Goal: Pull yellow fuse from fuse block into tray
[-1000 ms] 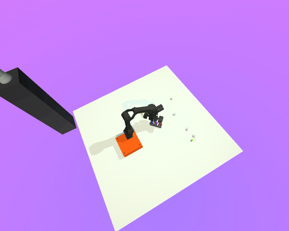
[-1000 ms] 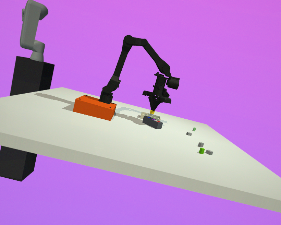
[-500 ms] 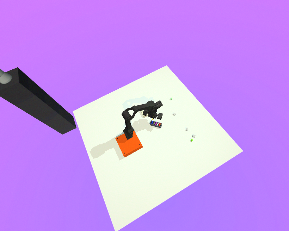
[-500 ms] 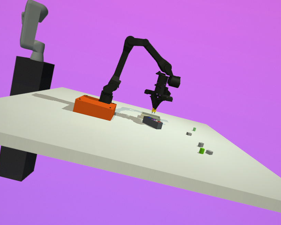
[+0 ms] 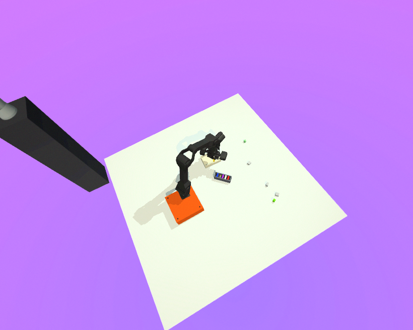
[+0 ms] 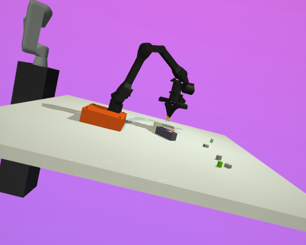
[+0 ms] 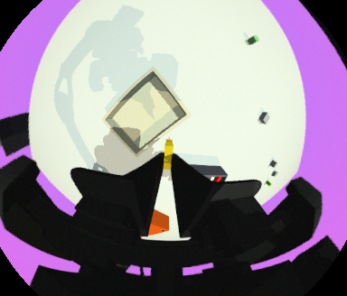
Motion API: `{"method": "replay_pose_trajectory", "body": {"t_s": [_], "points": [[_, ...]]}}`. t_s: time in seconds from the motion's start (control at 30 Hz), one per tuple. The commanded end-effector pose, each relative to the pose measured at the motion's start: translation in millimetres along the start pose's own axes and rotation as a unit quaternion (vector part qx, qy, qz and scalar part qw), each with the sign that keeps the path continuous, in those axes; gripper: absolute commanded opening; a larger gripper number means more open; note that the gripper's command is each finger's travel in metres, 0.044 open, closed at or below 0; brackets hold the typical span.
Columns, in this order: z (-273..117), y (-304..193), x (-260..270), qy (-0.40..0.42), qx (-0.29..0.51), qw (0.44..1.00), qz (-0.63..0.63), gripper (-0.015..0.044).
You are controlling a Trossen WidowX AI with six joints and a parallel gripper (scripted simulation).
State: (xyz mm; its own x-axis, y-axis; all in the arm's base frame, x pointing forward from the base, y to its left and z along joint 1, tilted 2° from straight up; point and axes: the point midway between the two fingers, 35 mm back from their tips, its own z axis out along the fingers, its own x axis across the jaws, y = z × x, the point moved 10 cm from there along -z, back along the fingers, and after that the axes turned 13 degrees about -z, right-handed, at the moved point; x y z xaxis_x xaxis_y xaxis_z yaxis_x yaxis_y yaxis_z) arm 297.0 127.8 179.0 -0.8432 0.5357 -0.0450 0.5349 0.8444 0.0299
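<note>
My gripper (image 6: 168, 117) is closed almost all the way, its fingers pinched on the yellow fuse (image 6: 168, 118), which pokes out just below the fingertips. I hold it in the air, pointing down, clear of the table (image 6: 95, 147). In the wrist view the fuse (image 7: 169, 152) stands upright between my two dark fingers, and the tray (image 7: 146, 110) lies just beyond it, a shallow cream square with a raised rim, turned cornerwise to me. From the top view my gripper (image 5: 213, 158) hangs over the near edge of the tray (image 5: 207, 162); whether the fuse is already above the tray's floor or only above its rim I cannot tell.

The fuse block (image 5: 222, 176) sits on the table just beside the tray, on the side nearer my base. It is a dark grey box with a row of coloured fuses in it: blue, purple, white and red as far as I can make out. From the side view the block (image 6: 165, 132) lies in front of the tray (image 6: 161, 124), and my fingers are well above both.

My arm (image 6: 153, 63) arches up from the orange base (image 6: 103, 116) and bends down at the wrist. Farther out on the table, well apart from me, lie a few small grey cubes (image 6: 227, 165) and two small green pieces (image 6: 219, 164).
</note>
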Motion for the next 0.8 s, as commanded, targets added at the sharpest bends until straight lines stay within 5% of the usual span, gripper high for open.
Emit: {"method": "replay_pose_trajectory", "body": {"t_s": [0.0, 0.77], "points": [[-1, 22, 16, -0.002, -0.001, 1.0, 0.001, 0.0], [20, 47, 39, -0.001, -0.002, 1.0, 0.001, 0.0]]}}
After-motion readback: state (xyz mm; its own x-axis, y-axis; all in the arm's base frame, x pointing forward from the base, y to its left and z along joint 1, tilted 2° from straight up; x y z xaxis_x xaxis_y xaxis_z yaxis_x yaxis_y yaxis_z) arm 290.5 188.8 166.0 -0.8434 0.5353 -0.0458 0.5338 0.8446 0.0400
